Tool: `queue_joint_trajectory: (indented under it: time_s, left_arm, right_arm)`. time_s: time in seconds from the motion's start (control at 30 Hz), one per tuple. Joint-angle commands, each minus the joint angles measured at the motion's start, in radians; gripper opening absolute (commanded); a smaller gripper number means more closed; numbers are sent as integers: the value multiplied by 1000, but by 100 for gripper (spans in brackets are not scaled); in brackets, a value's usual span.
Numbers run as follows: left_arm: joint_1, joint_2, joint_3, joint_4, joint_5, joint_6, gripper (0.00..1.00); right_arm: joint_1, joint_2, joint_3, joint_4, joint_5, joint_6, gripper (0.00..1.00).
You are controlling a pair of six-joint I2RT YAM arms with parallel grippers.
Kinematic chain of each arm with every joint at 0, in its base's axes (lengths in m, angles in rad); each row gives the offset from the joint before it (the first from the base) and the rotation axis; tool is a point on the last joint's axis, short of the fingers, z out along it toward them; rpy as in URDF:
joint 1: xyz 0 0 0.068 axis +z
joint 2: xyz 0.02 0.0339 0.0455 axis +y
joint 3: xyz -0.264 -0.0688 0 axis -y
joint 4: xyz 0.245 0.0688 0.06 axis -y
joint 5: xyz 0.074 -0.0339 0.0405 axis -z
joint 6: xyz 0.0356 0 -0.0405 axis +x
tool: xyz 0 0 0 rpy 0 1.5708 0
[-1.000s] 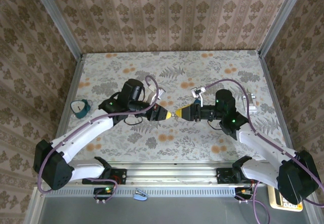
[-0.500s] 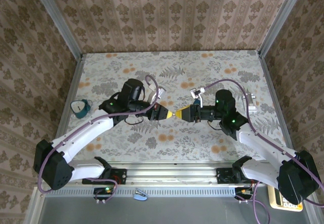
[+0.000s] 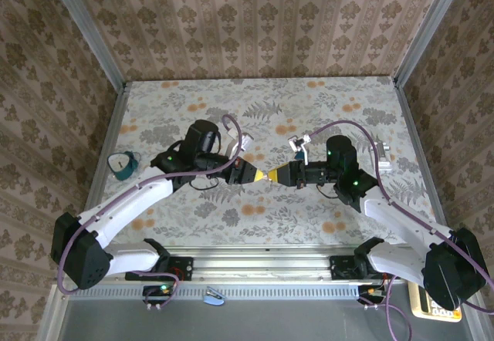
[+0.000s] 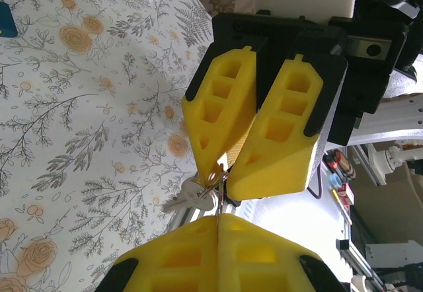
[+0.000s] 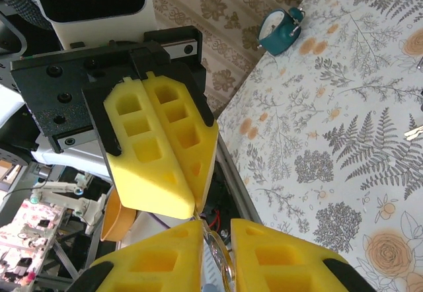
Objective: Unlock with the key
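Note:
Above the middle of the table my two grippers meet tip to tip. My left gripper (image 3: 258, 175) (image 4: 217, 217) is shut on a thin metal key ring (image 4: 225, 185), and a silver key (image 4: 186, 197) dangles from it to the left. My right gripper (image 3: 275, 175) (image 5: 217, 223) faces it with its yellow fingers (image 4: 221, 107) narrowly apart around the same ring (image 5: 229, 265). The ring lies against one finger, with a gap to the other. Which object on the table is the lock I cannot tell.
A teal rounded object with a loop (image 3: 122, 163) (image 5: 278, 30) lies near the table's left edge. A silver-white object (image 3: 382, 156) lies at the right side. Metal rails border the floral table (image 3: 255, 109), with patterned walls behind.
My right gripper has stayed at the left gripper's tips, and its jaws have narrowed around the key ring. The left arm has stayed put, still shut on the ring.

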Motion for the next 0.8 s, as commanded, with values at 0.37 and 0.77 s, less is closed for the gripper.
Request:
queue_joint_trajectory:
  time_s: [0.37, 0.77]
  left_arm:
    - [8, -22, -23, 58, -17, -20, 0]
    - [37, -58, -80, 145, -4, -76, 0]
  right_arm:
    - [22, 17, 46, -6, -91, -29, 23]
    - [26, -3, 36, 22, -89, -10, 8]
